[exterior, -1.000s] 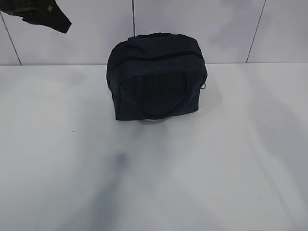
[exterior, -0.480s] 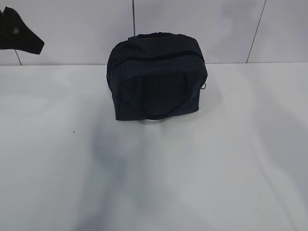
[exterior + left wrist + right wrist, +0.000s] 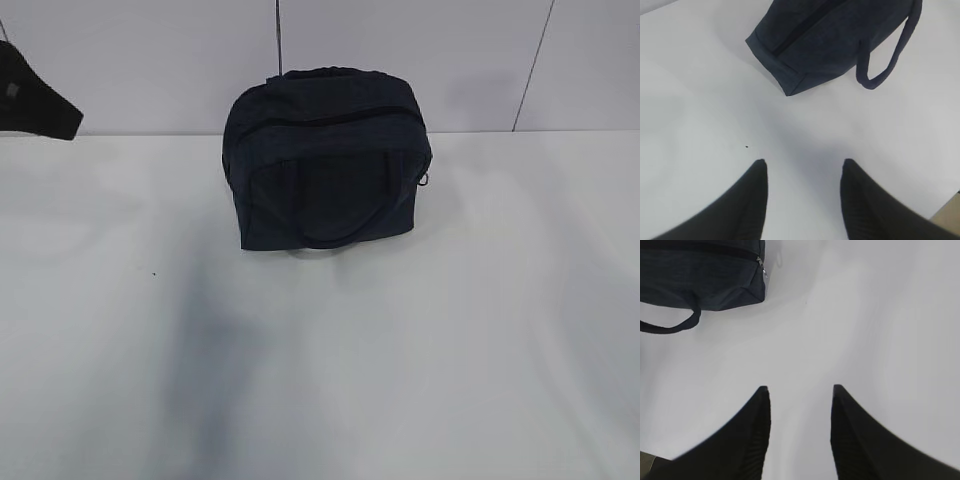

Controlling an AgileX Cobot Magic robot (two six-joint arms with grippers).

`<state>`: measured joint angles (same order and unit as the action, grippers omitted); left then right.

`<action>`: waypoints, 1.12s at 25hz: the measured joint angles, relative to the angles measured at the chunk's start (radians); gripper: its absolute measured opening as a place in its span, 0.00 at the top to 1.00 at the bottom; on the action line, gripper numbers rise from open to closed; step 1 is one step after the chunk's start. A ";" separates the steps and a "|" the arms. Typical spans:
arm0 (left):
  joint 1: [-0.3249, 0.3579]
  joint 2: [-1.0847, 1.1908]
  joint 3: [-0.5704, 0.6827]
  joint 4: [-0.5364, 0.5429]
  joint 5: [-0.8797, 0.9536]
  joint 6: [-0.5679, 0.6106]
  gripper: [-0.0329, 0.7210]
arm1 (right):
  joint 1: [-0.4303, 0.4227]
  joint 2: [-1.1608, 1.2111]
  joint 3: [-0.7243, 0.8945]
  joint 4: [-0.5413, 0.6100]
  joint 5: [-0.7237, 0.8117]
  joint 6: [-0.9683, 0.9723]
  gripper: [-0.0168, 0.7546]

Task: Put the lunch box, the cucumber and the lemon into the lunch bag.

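- Your bag point(image 3: 328, 158) stands on the white table point(image 3: 420, 360), against the tiled wall, its top zipper point(image 3: 330, 118) drawn across and one loop handle point(image 3: 335, 232) hanging down the front.
- You have no lunch box, cucumber or lemon in any view. They may be inside the closed bag already or simply out of frame; you cannot tell which.
- Your left gripper point(image 3: 802, 167) has its jaws apart over bare table with nothing between them, the bag's corner well ahead.
- Your right gripper point(image 3: 799, 389) is likewise apart and empty, with the bag off to its upper left.
- Risk: if the food is not yet packed, the zipper must be opened first. The bag is soft fabric, so a one-handed pull could drag or tip it rather than run the slider.
- Risk: the hanging handle could snag a finger as you reach in low along the front.
- Risk: the ring pull point(image 3: 425, 181) is small and sits at the bag's right end; a poor approach could close on fabric instead.
- The exterior view alone gives you the whole bag and a dark piece of the left arm point(image 3: 35, 95) at the upper left edge, but not the right gripper's fingertips.
- The right wrist view alone shows the zipper's metal end point(image 3: 761, 266) close up; the left wrist view shows the opposite corner and part of the handle's loop point(image 3: 887, 55).
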<state>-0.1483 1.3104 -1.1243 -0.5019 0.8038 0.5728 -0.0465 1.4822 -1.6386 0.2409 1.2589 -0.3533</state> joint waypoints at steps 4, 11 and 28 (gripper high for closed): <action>0.000 -0.043 0.029 0.002 0.012 -0.006 0.50 | 0.000 -0.135 0.104 -0.002 0.000 -0.008 0.58; 0.000 -0.214 0.199 0.008 -0.024 -0.029 0.50 | 0.000 -0.436 0.381 -0.005 -0.035 -0.017 0.57; 0.000 -0.430 0.282 0.008 0.015 -0.042 0.50 | 0.000 -0.934 0.833 0.035 -0.170 -0.011 0.50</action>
<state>-0.1483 0.8808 -0.8423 -0.4940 0.8187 0.5303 -0.0465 0.5484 -0.8053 0.2764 1.0891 -0.3645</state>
